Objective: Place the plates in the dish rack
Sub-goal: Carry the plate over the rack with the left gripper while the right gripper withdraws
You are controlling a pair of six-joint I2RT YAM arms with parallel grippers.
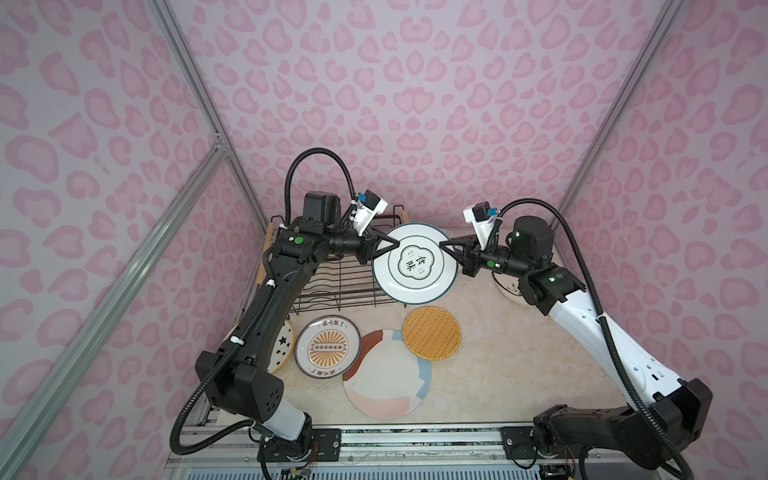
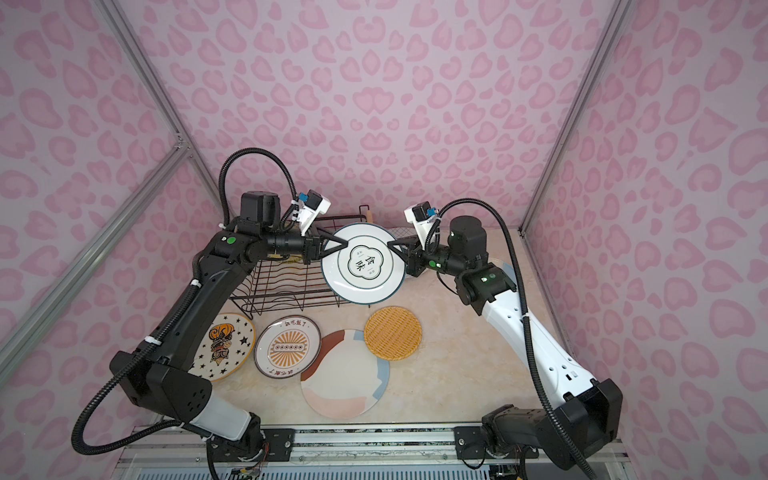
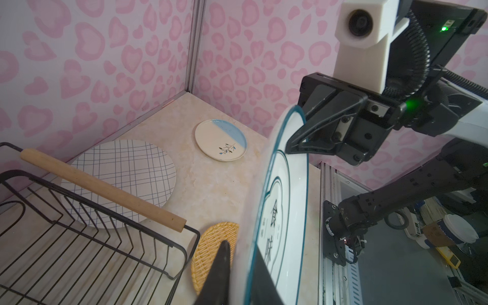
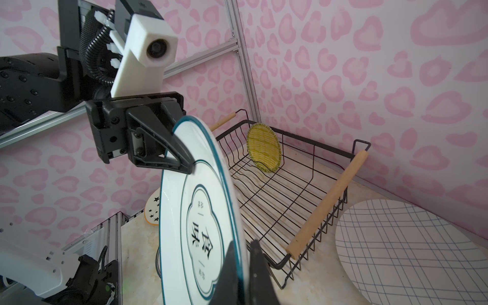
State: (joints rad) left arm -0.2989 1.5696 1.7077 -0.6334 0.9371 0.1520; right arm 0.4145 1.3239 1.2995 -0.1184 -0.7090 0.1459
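Plate with flower outline (image 1: 415, 262) clamped at rim by left hand (image 1: 394, 242), right hand (image 1: 443, 244); star plate (image 1: 283, 344) part-hidden behind left arm (image 1: 266, 316).

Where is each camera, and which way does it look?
Top views: high up front, looking down on the beige table, with the left claw and right claw pinching a round white plate with dark flower outline.
Left wrist: on the left arm, facing the right claw; own fingers show.
Right wrist: on the right arm, facing the left claw and black wire dish rack.
Wrist views share the round grid-lined plate.
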